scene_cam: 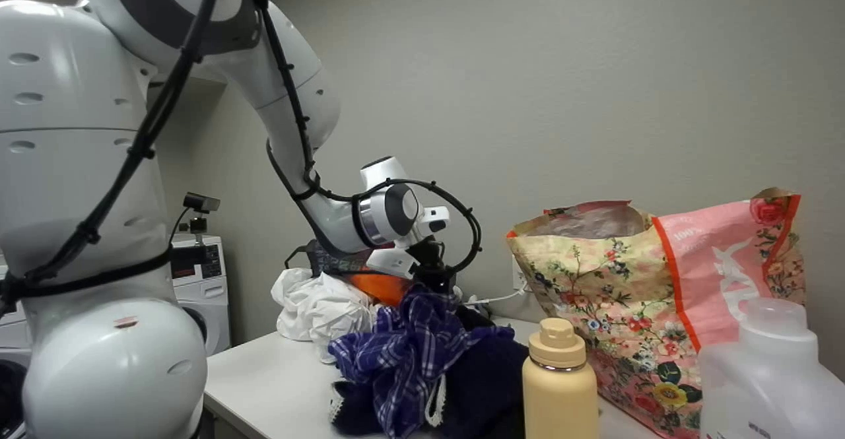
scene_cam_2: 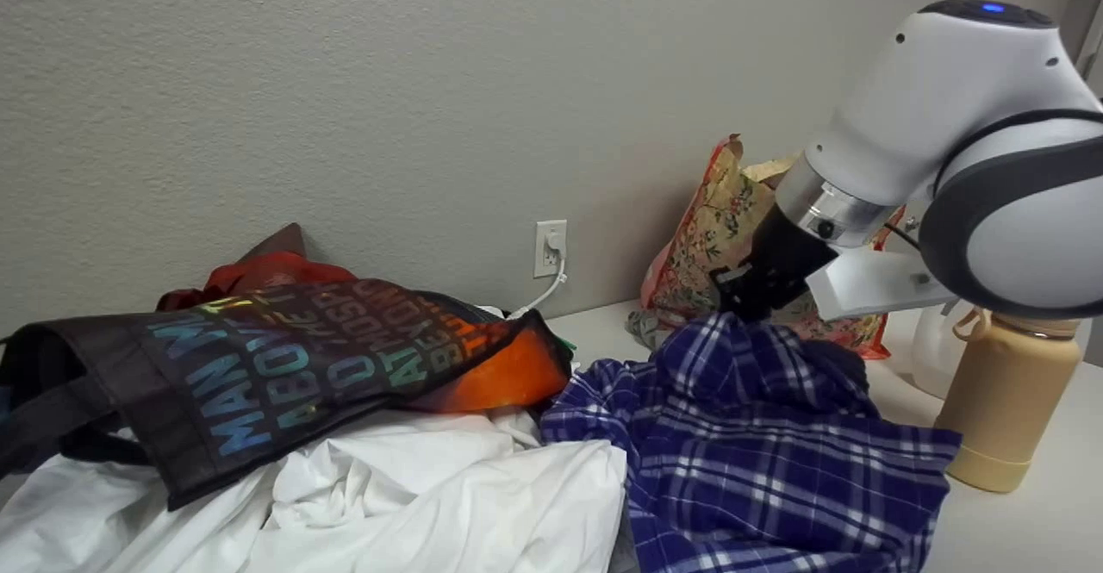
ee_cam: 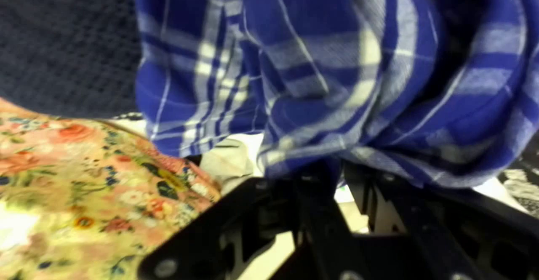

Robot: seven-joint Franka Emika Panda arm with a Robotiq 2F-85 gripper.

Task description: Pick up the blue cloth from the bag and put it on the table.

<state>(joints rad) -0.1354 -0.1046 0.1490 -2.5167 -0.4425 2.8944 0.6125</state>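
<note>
The jaws stand close together, pinching a fold of the blue cloth (ee_cam: 311,90), a soft white-checked plaid. It drapes over a dark navy garment (scene_cam: 488,386) on the bench (scene_cam: 264,373), left of the floral bag (scene_cam: 614,294) in an exterior view. The bag's mouth gapes on a pale lining (scene_cam: 617,220); we cannot see its contents. Near it stand a smooth yellow bottle (scene_cam: 561,393) and a translucent jug (scene_cam: 766,373). A dark printed bag (scene_cam_2: 258,375) lies on crumpled white fabric (scene_cam_2: 465,504).
</note>
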